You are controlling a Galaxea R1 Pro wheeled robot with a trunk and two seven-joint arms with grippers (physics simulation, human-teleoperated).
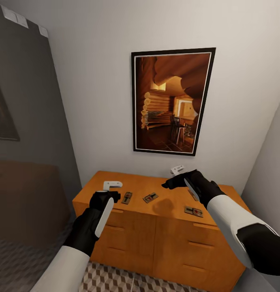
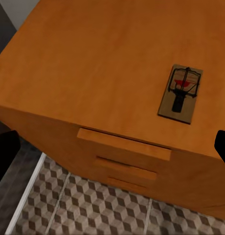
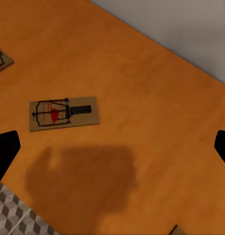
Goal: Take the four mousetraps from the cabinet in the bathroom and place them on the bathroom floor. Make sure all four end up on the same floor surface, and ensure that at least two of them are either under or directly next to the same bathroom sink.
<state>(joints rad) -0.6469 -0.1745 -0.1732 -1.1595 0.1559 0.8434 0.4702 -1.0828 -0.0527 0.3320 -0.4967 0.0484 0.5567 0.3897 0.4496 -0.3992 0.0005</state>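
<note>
- Three traps lie flat on the cabinet (image 1: 164,202) top in the head view: a left trap (image 1: 127,198), a middle trap (image 1: 150,197) and a right trap (image 1: 193,211) near the front edge. A fourth is partly hidden by the right claw.
- One cabinet, with bar-handled drawer fronts, stands against the white wall under one framed picture (image 1: 172,101). Patterned floor (image 1: 127,280) tiles show at its foot.
- The left claw (image 1: 111,185) hovers over the cabinet's left end, its black fingers spread and holding nothing. The left trap lies just beside it, toward the middle, not touching.
- In the left wrist view one trap (image 2: 181,94) sits on the cabinet top near the front edge, above the stacked drawer handles, with floor tiles below. The dark fingertips at the frame's edges stand wide apart, clear of the trap.
- The right claw (image 1: 178,170) hangs above the back of the cabinet top, right of middle, released and empty. The middle trap lies near it toward the front left; the right trap lies nearer the front edge, beside the forearm.
- In the right wrist view one trap (image 3: 63,113) lies whole on the wood beside the claw's shadow. A corner of another trap (image 3: 1,59) shows at the frame edge. The fingertips are far apart, touching nothing.
</note>
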